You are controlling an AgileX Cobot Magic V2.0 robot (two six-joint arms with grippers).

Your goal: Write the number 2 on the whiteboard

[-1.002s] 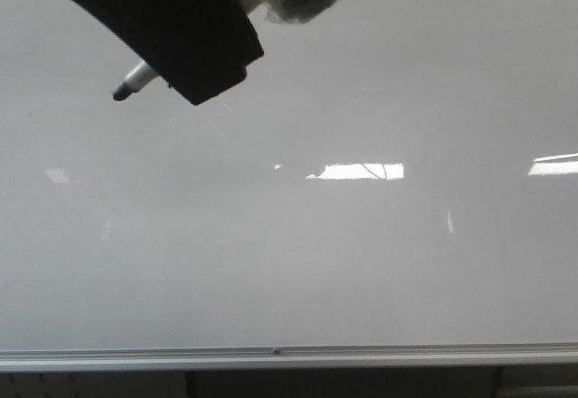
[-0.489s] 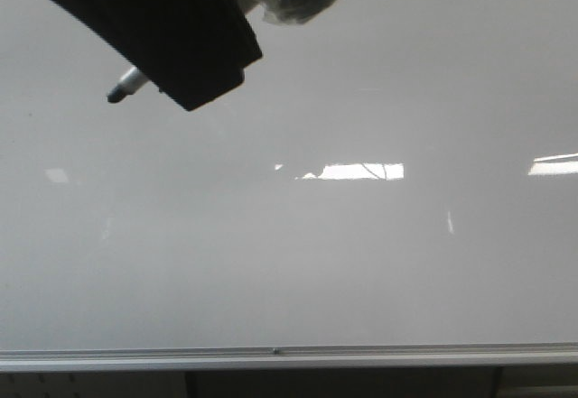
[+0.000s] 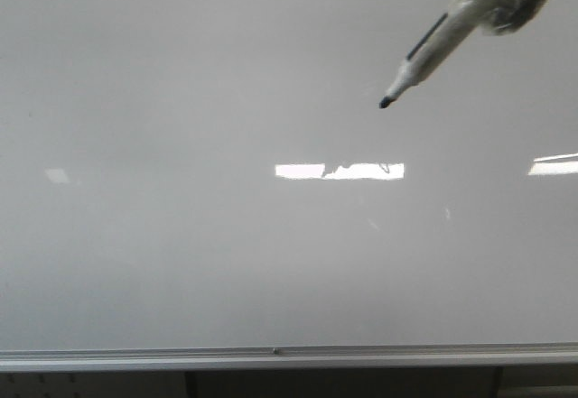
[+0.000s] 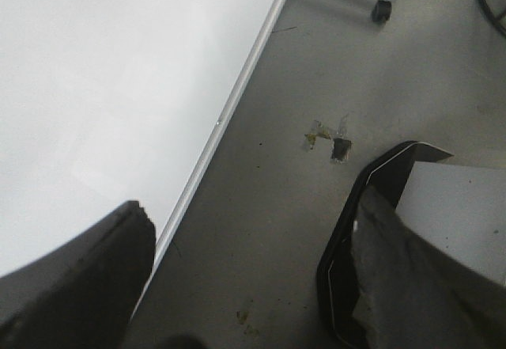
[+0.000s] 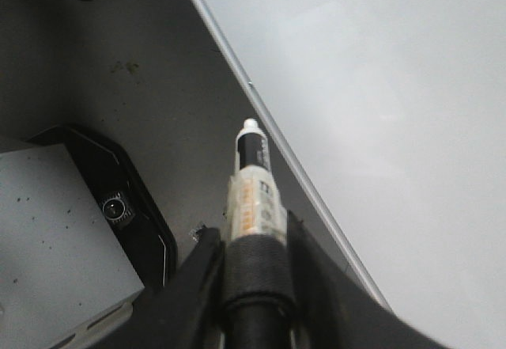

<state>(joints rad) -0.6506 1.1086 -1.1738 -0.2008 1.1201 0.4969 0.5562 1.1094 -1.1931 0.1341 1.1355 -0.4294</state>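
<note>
The whiteboard (image 3: 226,254) fills the front view, glossy pale grey, with a silver rail (image 3: 271,356) along its near edge. No number 2 or other ink shows on it. My right gripper (image 5: 251,242) is shut on a marker (image 5: 254,195) wrapped in clear tape. In the front view the marker (image 3: 433,46) comes in from the upper right, its black tip (image 3: 386,103) pointing down-left over the board. I cannot tell whether the tip touches the board. My left gripper (image 4: 237,286) is open and empty, over the floor beside the board's rail (image 4: 229,111).
Bright rectangular light reflections (image 3: 339,171) lie on the board. Beside the board is grey floor (image 4: 277,167) with stains, a frame foot with a caster (image 4: 383,10), and the black-edged robot base (image 5: 95,206).
The dark arm that covered the upper left of the front view is gone from there. The marker now shows at the upper right, tip pointing down-left.
</note>
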